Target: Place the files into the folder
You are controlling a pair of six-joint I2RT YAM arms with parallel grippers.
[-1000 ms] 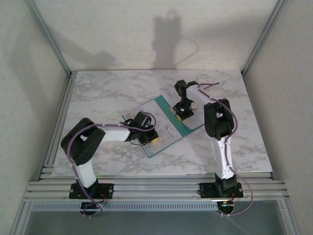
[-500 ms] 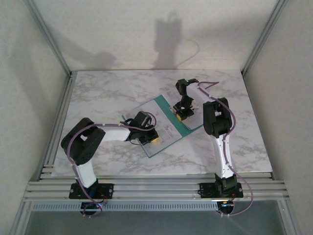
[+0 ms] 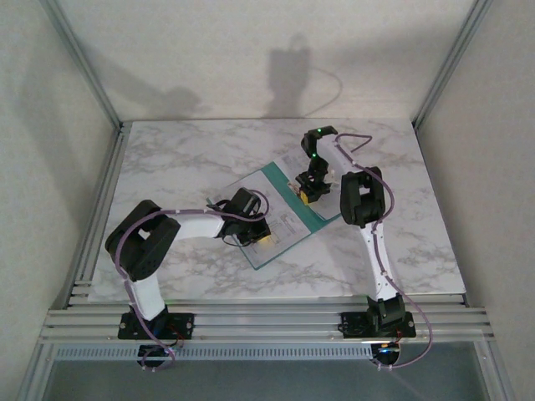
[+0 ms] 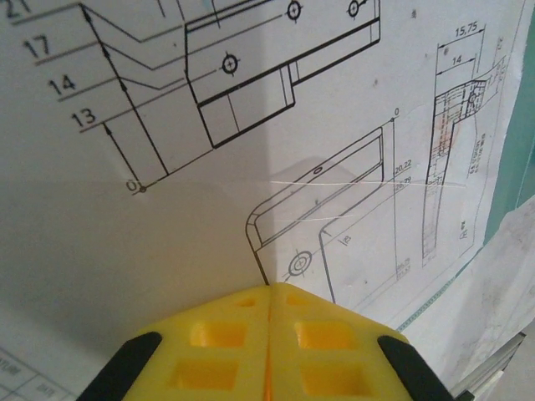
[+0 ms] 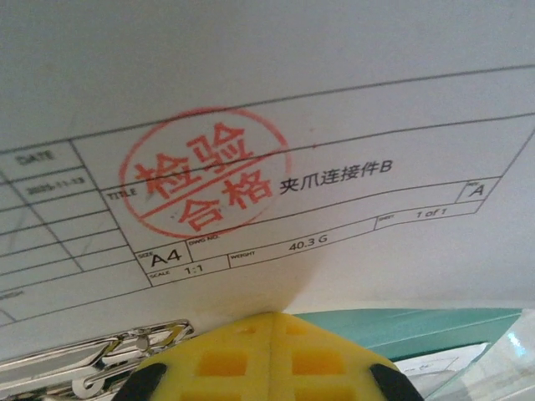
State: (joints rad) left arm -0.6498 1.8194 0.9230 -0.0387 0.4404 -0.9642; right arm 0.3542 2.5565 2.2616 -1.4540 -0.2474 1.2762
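1. Nearest the rail, the left gripper [image 3: 262,239] stands tips-down on the files [image 4: 251,167]. Its yellow fingers [image 4: 213,338] are pressed together with no gap. Nothing shows clamped between them, and I cannot tell whether they nip the paper.
2. Just ahead of those tips, the top sheet lies flat. It is white, printed with black engineering drawings and dimension figures, and a faint crease runs across it.
3. To the right of the left gripper, the teal folder [image 4: 525,142] shows past the sheet's edge, with the paper lying on top of it.
4. Farther across the marble table [image 3: 167,159], beyond and to the right of the left gripper, the right gripper [image 3: 309,194] points down at the folder's other half. Its jaws are likewise closed tight, tips against a white sheet, and no hold on the paper can be made out.
5. Just ahead of the right gripper's tips sits a printed title block with a round red stamp [image 5: 205,180].
6. Beside those tips on the left lies a metal clip [image 5: 100,363]. On the right, the teal folder runs out from under the sheet's edge.
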